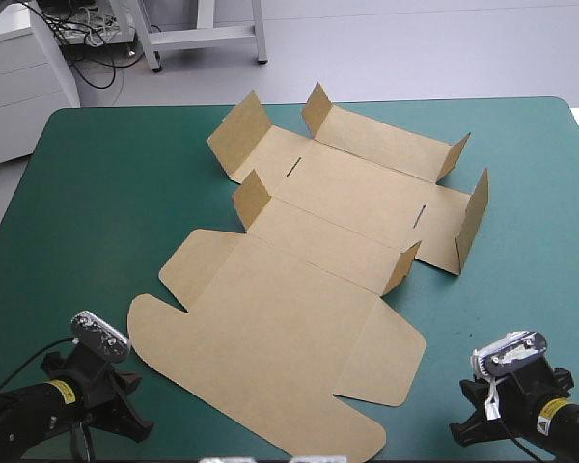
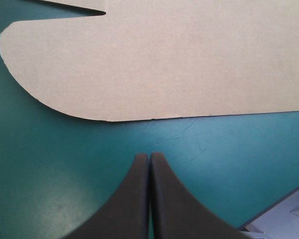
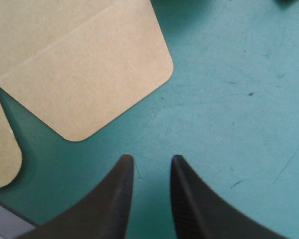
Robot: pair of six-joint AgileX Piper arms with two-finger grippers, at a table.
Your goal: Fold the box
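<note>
While the brown box (image 1: pixel 299 289) lies spread almost flat on the teal-green cover (image 1: pixel 87 193), only its small far flaps (image 1: pixel 471 220) stand up. The left gripper (image 2: pixel 149 158) sits just off the box's near rounded flap (image 2: pixel 114 69), black fingers (image 2: pixel 132 204) pressed together. The right gripper (image 3: pixel 150 162) sits off the box's other near corner, fingers a little apart, holding nothing. I think a push from one side could slide the whole sheet away instead of lifting a flap.

The brown box (image 1: pixel 309 289) lies spread across the teal-green surface (image 1: pixel 96 193), its rounded near panels flat and several small far flaps standing up. The left arm (image 1: pixel 39 405) and the right arm (image 1: pixel 550 417) sit at the near corners, apart from it.
</note>
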